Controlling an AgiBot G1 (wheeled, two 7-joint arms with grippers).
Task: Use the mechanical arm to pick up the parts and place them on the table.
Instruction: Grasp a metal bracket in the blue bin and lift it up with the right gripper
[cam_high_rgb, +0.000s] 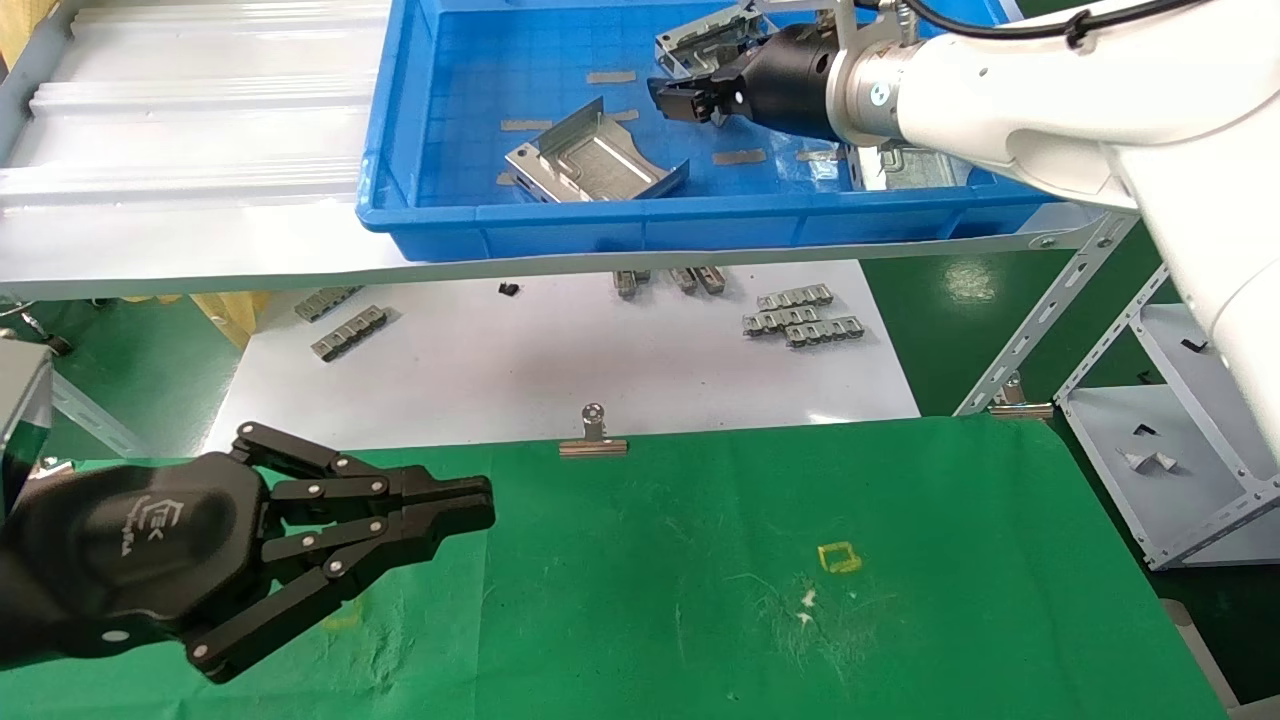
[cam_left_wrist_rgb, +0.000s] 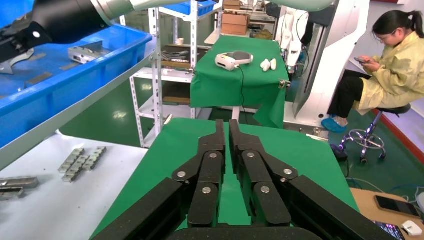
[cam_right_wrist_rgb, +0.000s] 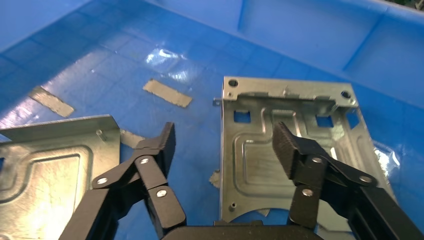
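My right gripper (cam_high_rgb: 672, 98) reaches into the blue bin (cam_high_rgb: 440, 215) on the shelf, open and holding nothing. In the right wrist view it (cam_right_wrist_rgb: 225, 145) hovers over a flat silvery part (cam_right_wrist_rgb: 255, 155), whose left edge lies between the fingers (cam_right_wrist_rgb: 287, 147). A second part (cam_right_wrist_rgb: 50, 160) lies beside it, the same one that sits mid-bin in the head view (cam_high_rgb: 595, 160). A third part (cam_high_rgb: 905, 165) shows partly behind the right arm. My left gripper (cam_high_rgb: 478, 503) rests shut and empty over the green table (cam_high_rgb: 700, 600), and its shut tips (cam_left_wrist_rgb: 226, 125) also appear in the left wrist view.
A white board (cam_high_rgb: 560, 350) with grey clip strips (cam_high_rgb: 800, 315) lies below the shelf. A binder clip (cam_high_rgb: 593, 435) grips the table's far edge. A yellow square mark (cam_high_rgb: 838, 557) is on the cloth. A metal rack (cam_high_rgb: 1150, 430) stands at the right. A seated person (cam_left_wrist_rgb: 395, 65) is beyond the table.
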